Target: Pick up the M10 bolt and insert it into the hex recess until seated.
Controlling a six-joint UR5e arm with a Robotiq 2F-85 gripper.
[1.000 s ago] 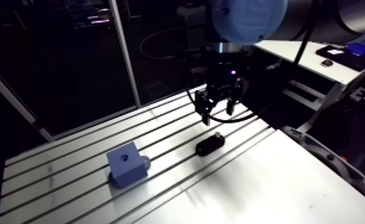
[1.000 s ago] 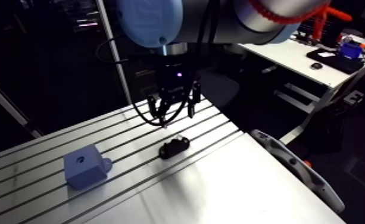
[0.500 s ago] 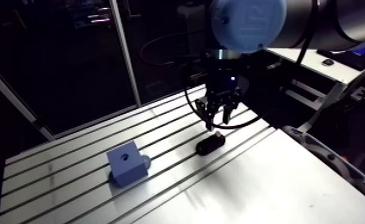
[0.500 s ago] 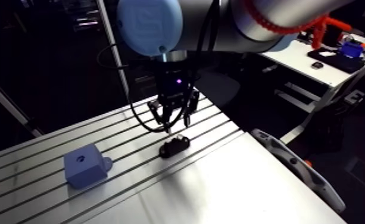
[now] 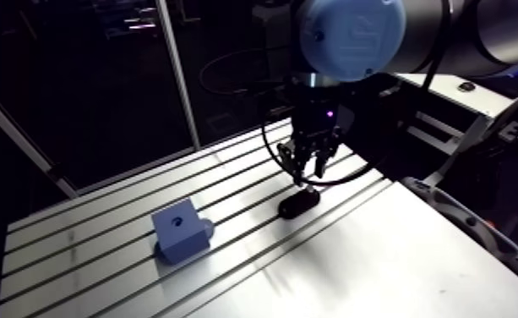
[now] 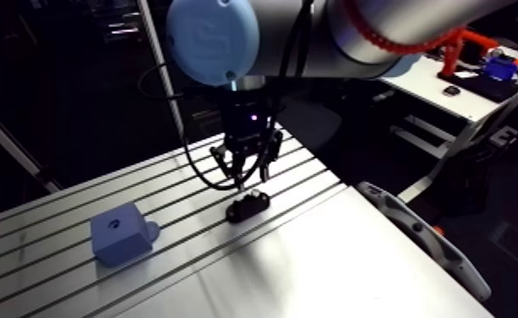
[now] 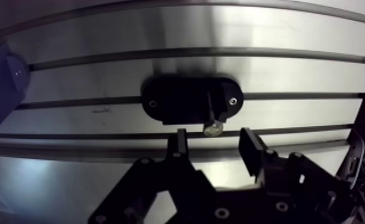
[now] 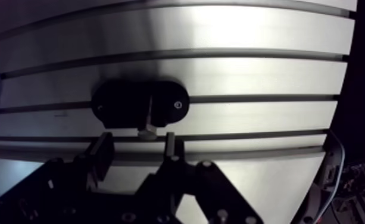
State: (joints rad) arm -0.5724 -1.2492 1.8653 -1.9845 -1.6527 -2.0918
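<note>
The black two-finger gripper (image 7: 214,148) is spread apart, empty. The slim silver steel bolt (image 7: 211,113) lies on the black oval cradle (image 7: 172,107) at twelve o'clock, shank running twelve-to-six, head nearest.

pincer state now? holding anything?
Pincer: open, empty. The bolt lies on the black holder just ahead of it.

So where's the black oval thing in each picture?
Arm view: the black oval holder sits on the slotted table, just below the end effector.
Wrist view: the holder lies just ahead of the end effector, a bolt across it.
Shared landmark: the blue block, off to the holder's side.
</note>
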